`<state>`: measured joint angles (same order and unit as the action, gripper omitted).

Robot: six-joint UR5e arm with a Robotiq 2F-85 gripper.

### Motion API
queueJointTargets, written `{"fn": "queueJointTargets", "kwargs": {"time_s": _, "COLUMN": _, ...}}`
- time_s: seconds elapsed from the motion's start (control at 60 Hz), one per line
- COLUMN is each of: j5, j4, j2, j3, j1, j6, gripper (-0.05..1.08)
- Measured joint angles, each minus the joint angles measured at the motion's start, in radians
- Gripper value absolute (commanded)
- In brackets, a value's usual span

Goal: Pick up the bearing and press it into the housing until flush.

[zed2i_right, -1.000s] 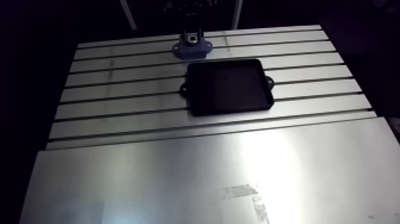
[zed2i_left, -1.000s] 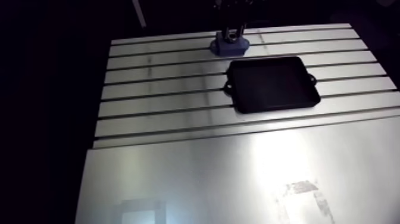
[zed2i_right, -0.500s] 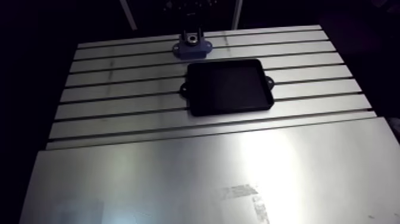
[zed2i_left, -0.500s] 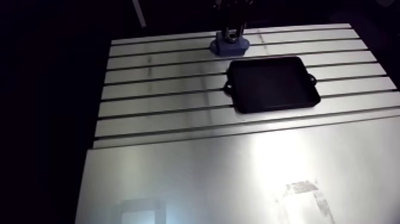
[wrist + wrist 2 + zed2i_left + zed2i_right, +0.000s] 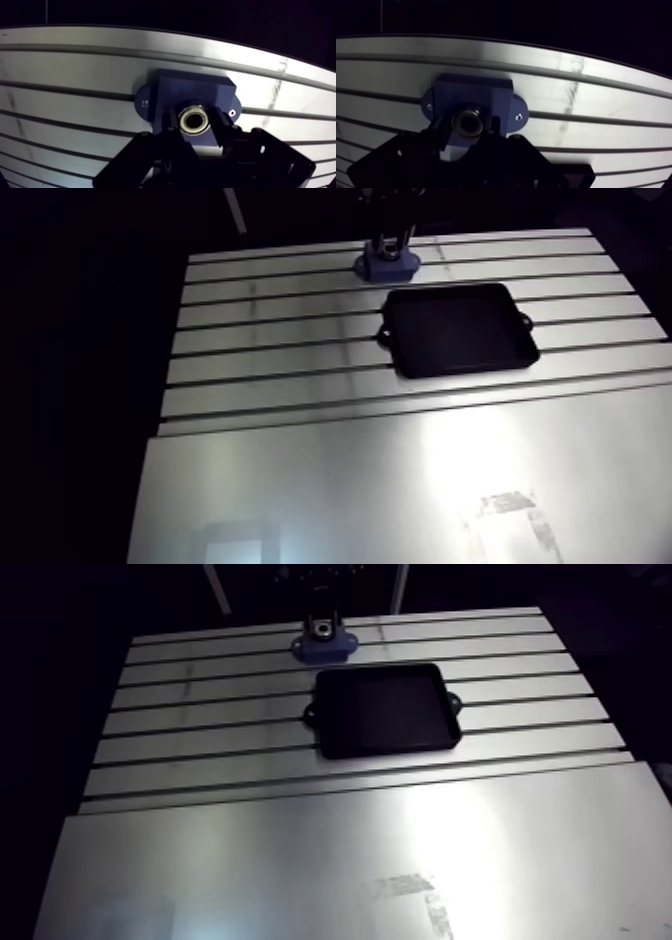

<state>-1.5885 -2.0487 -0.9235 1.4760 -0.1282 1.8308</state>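
Observation:
In the wrist view a small steel ring bearing (image 5: pixel 194 120) sits pressed between the two black fingers of my gripper (image 5: pixel 194 124), which is shut on it. Directly beneath it is the blue housing (image 5: pixel 200 90), a block with round mounting ears, resting on the slotted table. The bearing is over the block's middle; I cannot tell how deep it sits in the bore. In the arm view the housing (image 5: pixel 385 266) lies at the table's far edge, with the gripper coming down onto it from above.
A black shallow tray (image 5: pixel 460 328) with small side tabs lies on the slotted table (image 5: pixel 270 338) just in front of the housing. A smooth metal sheet (image 5: pixel 350 488) covers the table's near half.

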Motion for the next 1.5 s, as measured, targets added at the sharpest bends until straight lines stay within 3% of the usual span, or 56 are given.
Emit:
{"fn": "queueJointTargets", "kwargs": {"time_s": 1.333, "j5": -0.002, "j4": 0.0, "j2": 0.009, "j3": 0.001, "j1": -0.001, "j6": 0.0, "gripper": 0.79}}
{"fn": "queueJointTargets", "kwargs": {"time_s": 1.35, "j5": -0.002, "j4": 0.0, "j2": 0.009, "j3": 0.001, "j1": -0.001, "j6": 0.0, "gripper": 0.65}}
{"fn": "queueJointTargets", "kwargs": {"time_s": 1.367, "j5": -0.002, "j4": 0.0, "j2": 0.009, "j3": 0.001, "j1": 0.0, "j6": 0.0, "gripper": 0.29}}
{"fn": "queueJointTargets", "kwargs": {"time_s": 1.383, "j5": -0.002, "j4": 0.0, "j2": 0.009, "j3": 0.001, "j1": 0.0, "j6": -0.001, "gripper": 0.29}}
{"fn": "queueJointTargets", "kwargs": {"time_s": 1.4, "j5": -0.002, "j4": 0.0, "j2": 0.009, "j3": 0.001, "j1": 0.0, "j6": -0.001, "gripper": 0.03}}
{"fn": "queueJointTargets", "kwargs": {"time_s": 1.5, "j5": -0.003, "j4": -0.002, "j2": 0.008, "j3": 0.002, "j1": 0.001, "j6": -0.003, "gripper": 0.0}}
